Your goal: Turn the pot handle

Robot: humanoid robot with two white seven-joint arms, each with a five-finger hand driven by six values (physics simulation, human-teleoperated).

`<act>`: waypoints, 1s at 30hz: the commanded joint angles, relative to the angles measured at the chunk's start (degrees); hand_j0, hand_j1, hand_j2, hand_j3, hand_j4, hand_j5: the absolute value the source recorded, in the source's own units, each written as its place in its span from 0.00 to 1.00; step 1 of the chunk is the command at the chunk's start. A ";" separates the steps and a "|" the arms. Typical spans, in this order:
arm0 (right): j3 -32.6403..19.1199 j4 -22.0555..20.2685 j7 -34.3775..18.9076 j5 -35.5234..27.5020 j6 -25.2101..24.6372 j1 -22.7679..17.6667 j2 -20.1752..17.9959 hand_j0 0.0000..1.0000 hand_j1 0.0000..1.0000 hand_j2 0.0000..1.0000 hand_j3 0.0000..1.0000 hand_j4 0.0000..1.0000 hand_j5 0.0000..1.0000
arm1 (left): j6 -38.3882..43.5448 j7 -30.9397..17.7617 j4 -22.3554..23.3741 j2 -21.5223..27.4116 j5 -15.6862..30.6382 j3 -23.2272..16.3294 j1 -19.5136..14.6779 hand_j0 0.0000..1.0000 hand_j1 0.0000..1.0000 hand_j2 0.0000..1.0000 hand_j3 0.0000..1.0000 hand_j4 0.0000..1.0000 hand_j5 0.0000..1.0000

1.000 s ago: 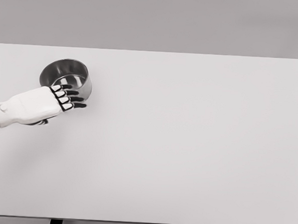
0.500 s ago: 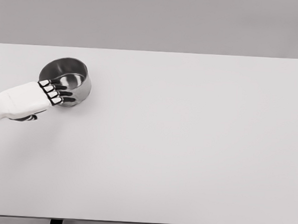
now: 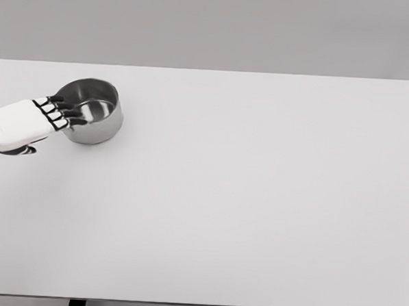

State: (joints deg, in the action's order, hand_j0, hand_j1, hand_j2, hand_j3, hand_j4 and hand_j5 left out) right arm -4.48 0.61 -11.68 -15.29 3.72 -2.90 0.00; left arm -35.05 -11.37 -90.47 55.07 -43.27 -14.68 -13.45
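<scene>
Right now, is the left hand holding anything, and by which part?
It cannot be told. The left hand has its fingers over the near-left rim of the steel pot, but no closed grip shows.

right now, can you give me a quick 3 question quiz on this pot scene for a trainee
1. True or false: the pot stands upright near the table's far left.
2. Which hand is at the pot? A) left B) right C) both
3. Fill in: the left hand's fingers lie over the pot's near-left ____.

Key: 1 true. 2 A; the right arm is out of view. 3 rim. The pot's handle cannot be seen.
</scene>
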 commanded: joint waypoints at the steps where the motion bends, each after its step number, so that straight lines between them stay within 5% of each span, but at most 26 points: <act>1: 0.00 0.00 -0.01 0.00 -0.03 0.00 0.00 1.00 1.00 1.00 1.00 1.00 1.00 | 0.05 0.03 0.91 0.03 0.29 0.88 0.00 1.00 1.00 1.00 1.00 1.00 1.00; 30: 0.00 0.00 -0.01 0.00 -0.03 0.00 0.00 1.00 1.00 1.00 1.00 1.00 1.00 | 0.05 0.03 10.84 -0.58 0.20 3.78 -2.46 1.00 1.00 1.00 1.00 1.00 1.00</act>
State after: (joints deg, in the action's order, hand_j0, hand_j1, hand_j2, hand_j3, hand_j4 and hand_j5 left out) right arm -4.48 0.62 -11.68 -15.29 3.72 -2.99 0.00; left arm -35.05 -11.37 -80.42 54.66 -43.35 -10.94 -16.00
